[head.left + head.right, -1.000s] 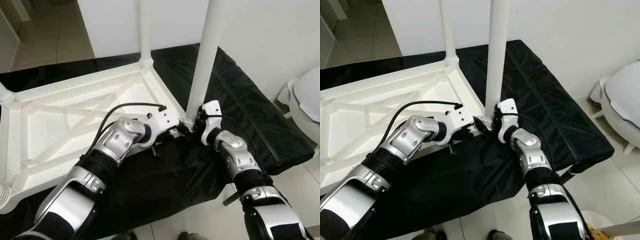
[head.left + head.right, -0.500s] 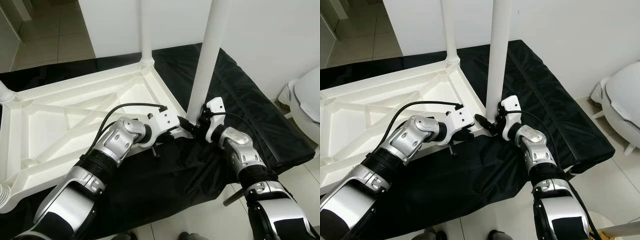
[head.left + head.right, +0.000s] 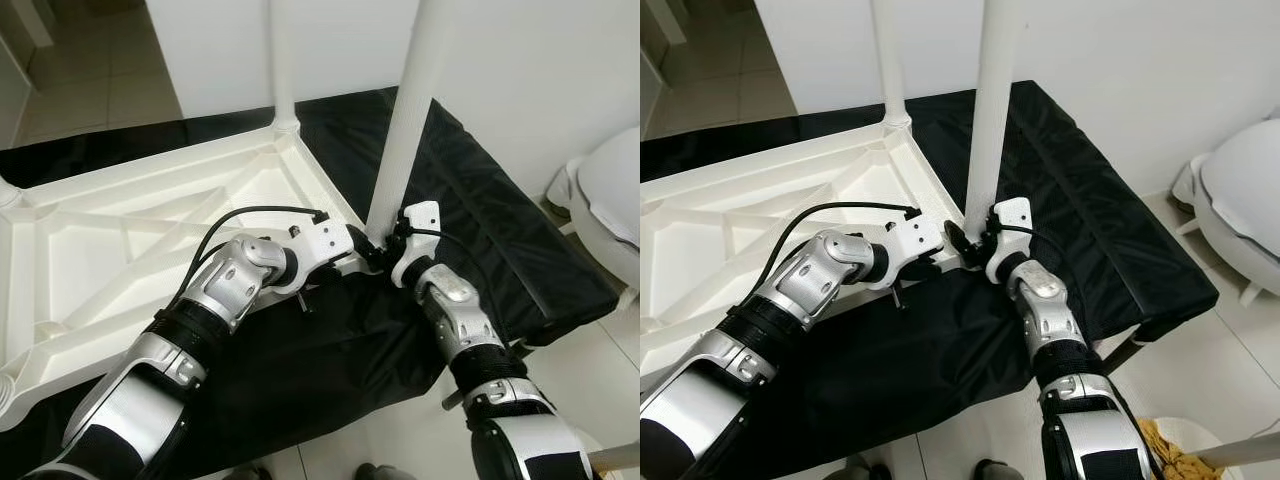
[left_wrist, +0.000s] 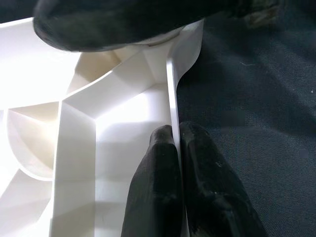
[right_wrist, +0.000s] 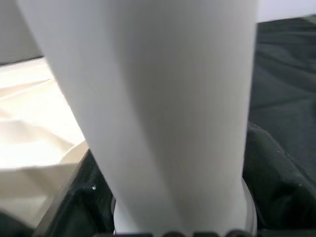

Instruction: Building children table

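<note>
Change: the right pincer (image 3: 968, 243) was low against the foot of the near leg (image 3: 405, 120) one second ago, then drew a little back half a second ago, and now it is close against the foot again. The left pincer (image 4: 177, 148) has stayed on the rim.
Meaning: this looks like a regrasp during the screwing of the leg into its corner socket; the leg stands upright, so the step seems nearly finished, but this is only a judgement.
Left pincer: almost closed, its two black fingers (image 4: 153, 187) pinch the thin white rim of the table top (image 3: 120, 230), one on each side, holding the top steady.
Right pincer: its fingers stand on both sides of the leg's foot; whether they truly press on it cannot be told.
Table top: white plastic, upside down, ribs showing, lying on the black cloth (image 3: 500, 230) which covers the surface.
Legs: the near leg is a smooth white tube at the corner by the pincers; the far leg (image 3: 281, 60) is upright at the next corner.
</note>
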You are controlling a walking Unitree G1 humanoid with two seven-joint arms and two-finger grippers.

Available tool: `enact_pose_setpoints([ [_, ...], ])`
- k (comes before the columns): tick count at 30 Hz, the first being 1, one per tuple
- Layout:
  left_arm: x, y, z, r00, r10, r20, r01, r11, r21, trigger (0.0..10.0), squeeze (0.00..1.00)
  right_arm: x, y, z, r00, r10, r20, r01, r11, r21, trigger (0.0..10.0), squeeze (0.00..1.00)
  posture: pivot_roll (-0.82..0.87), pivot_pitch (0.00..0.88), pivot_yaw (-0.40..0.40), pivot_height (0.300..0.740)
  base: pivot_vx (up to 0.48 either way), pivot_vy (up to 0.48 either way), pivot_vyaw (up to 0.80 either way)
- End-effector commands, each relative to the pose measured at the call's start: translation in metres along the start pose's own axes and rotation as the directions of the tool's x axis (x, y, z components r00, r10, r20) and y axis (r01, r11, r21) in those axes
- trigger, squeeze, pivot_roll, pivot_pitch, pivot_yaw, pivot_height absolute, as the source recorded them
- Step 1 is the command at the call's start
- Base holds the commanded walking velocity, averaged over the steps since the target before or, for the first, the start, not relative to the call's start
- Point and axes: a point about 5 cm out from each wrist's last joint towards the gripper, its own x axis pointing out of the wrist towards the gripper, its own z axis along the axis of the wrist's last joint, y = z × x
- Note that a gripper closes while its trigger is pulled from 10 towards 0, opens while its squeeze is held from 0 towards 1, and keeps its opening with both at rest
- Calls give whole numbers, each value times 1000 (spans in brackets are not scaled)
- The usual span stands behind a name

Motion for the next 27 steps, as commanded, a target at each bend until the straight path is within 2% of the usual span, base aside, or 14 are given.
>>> enact_pose_setpoints([
  [1,5,-13,3,994,-106,1,105,994,32,10000,0,-8,-11,-21,978,-184,-94,194,975,111,0,0,-51,90,59,740,0,0,0],
  [2,5,-13,3,994,-106,1,105,994,32,10000,0,-8,-11,-21,978,-184,-94,194,975,111,0,0,-51,90,59,740,0,0,0],
  [3,6,-13,3,994,-106,0,106,994,33,10000,0,-9,-7,-20,964,-254,-79,260,962,78,0,0,-57,88,54,740,0,0,0],
  [4,6,-13,3,994,-106,0,106,994,33,10000,0,-9,-7,-20,964,-254,-79,260,962,78,0,0,-57,88,54,740,0,0,0],
  [5,6,-13,3,994,-107,-1,107,994,35,10000,0,-9,-3,-20,949,-307,-71,312,948,71,0,0,-59,84,52,740,0,0,0],
  [7,6,-13,2,994,-107,-1,107,994,35,10000,0,-9,-2,-20,945,-319,-72,324,943,70,0,0,-59,84,52,740,0,0,0],
  [9,6,-14,2,994,-108,0,108,994,34,10000,0,-9,2,-21,913,-399,-83,406,909,93,0,0,-62,79,52,740,0,0,0],
  [10,6,-14,2,994,-108,0,108,994,34,10000,0,-9,2,-21,913,-399,-83,406,909,93,0,0,-62,79,52,740,0,0,0],
  [13,7,-16,1,994,-113,1,113,993,32,10000,0,-9,6,-22,867,-487,-103,495,866,70,0,0,-63,74,50,740,0,0,0],
  [18,8,-17,0,993,-119,0,119,992,32,10000,0,-11,6,-21,856,-508,-99,515,855,63,0,0,-63,64,45,740,0,0,0],
  [24,8,-17,0,993,-117,-1,117,993,34,10000,0,-11,9,-20,865,-493,-91,499,864,67,0,0,-63,52,43,740,0,0,0],
  [25,8,-16,0,993,-115,-2,115,993,34,10000,0,-12,9,-21,870,-485,-90,490,870,52,10000,0,-64,47,43,740,0,0,0],
  [27,8,-16,-1,993,-114,-2,114,993,35,10000,0,-13,9,-21,873,-480,-87,485,873,52,10000,0,-64,46,42,740,0,0,0],
])
